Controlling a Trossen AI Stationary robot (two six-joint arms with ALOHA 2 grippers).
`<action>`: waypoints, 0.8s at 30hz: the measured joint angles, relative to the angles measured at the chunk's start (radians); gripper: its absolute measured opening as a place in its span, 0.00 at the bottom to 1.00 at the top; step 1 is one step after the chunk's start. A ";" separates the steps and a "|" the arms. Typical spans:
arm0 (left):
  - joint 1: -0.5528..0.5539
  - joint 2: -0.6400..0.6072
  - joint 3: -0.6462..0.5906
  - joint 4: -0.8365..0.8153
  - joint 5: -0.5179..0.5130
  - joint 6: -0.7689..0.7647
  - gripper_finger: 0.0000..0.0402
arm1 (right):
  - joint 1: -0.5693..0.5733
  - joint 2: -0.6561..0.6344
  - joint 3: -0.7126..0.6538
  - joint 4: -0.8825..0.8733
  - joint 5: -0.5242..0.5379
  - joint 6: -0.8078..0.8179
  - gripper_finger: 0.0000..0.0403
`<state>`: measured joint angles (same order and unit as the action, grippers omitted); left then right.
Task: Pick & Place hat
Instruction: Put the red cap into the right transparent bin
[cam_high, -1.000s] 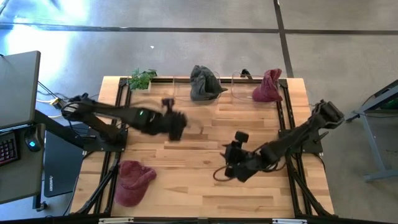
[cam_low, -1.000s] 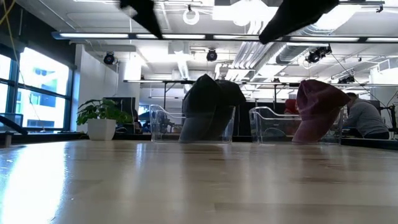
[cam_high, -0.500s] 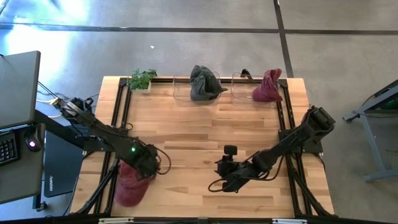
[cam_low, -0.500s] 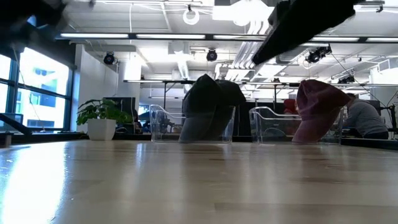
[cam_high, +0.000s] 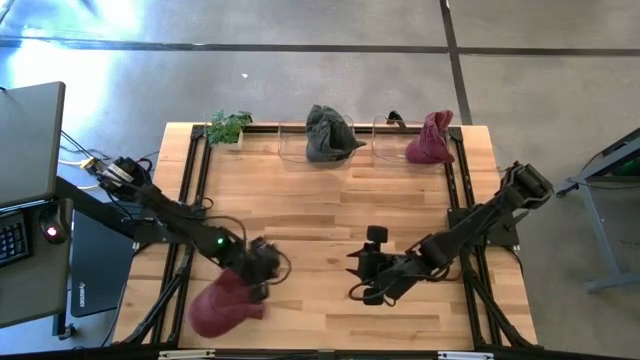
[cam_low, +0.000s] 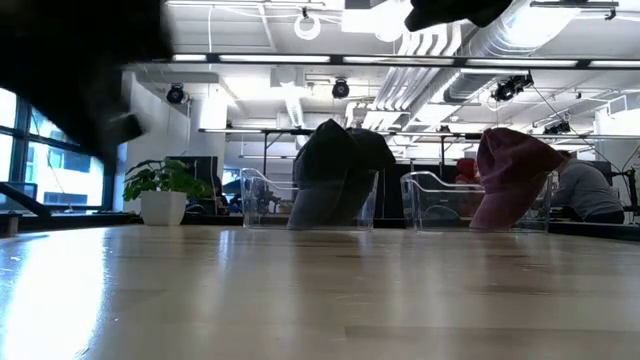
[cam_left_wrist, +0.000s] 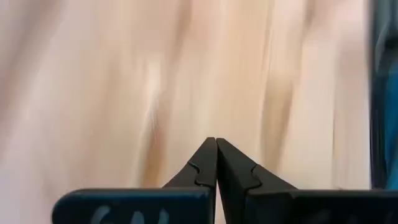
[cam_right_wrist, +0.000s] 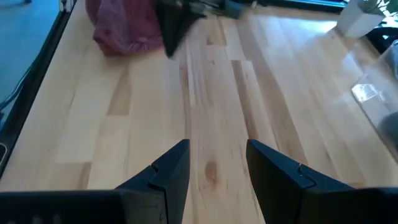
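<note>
A maroon hat (cam_high: 222, 308) lies crumpled on the wooden table near its near-left corner; the right wrist view shows the hat (cam_right_wrist: 121, 28) too. My left gripper (cam_high: 262, 280) (cam_left_wrist: 216, 163) is shut and stands close by the hat's far-right side, showing as a dark wedge (cam_right_wrist: 173, 31). My right gripper (cam_high: 366, 272) (cam_right_wrist: 217, 163) is open over bare wood in the middle of the table, its fingers facing the hat. At the far edge, a grey hat (cam_high: 328, 133) (cam_low: 335, 175) and a second maroon hat (cam_high: 430, 140) (cam_low: 510, 175) sit in clear bins. My left gripper is shut right beside the maroon hat's far-right edge (cam_high: 250, 292). Its own wrist view shows only blurred wood past the fingertips, and I cannot tell whether it touches the cloth.
A small potted plant (cam_high: 228, 126) (cam_low: 165, 190) stands at the far-left corner. Black frame rails (cam_high: 190, 200) run along both table sides. Bare wood lies between the grippers and the far bins. A person sits in the room beyond (cam_low: 590, 190).
My left gripper has swung fast from the table's middle toward the near-left corner and come down beside the maroon hat. My right gripper has shifted only slightly over the middle of the table.
</note>
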<state>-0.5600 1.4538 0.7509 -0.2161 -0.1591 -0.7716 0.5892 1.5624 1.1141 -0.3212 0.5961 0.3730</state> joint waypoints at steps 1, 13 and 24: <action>0.020 0.002 0.000 0.067 -0.045 0.057 0.00 | 0.000 -0.001 0.000 0.000 0.002 0.000 0.38; 0.072 0.014 0.255 -0.573 0.195 0.421 0.02 | 0.021 0.000 0.000 -0.018 -0.008 0.004 0.38; 0.030 0.073 0.129 -0.528 0.277 0.420 0.46 | 0.021 0.000 0.000 -0.037 -0.010 0.011 0.38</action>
<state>-0.5303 1.5272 0.8804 -0.7444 0.1181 -0.3518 0.6098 1.5627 1.1141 -0.3584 0.5865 0.3840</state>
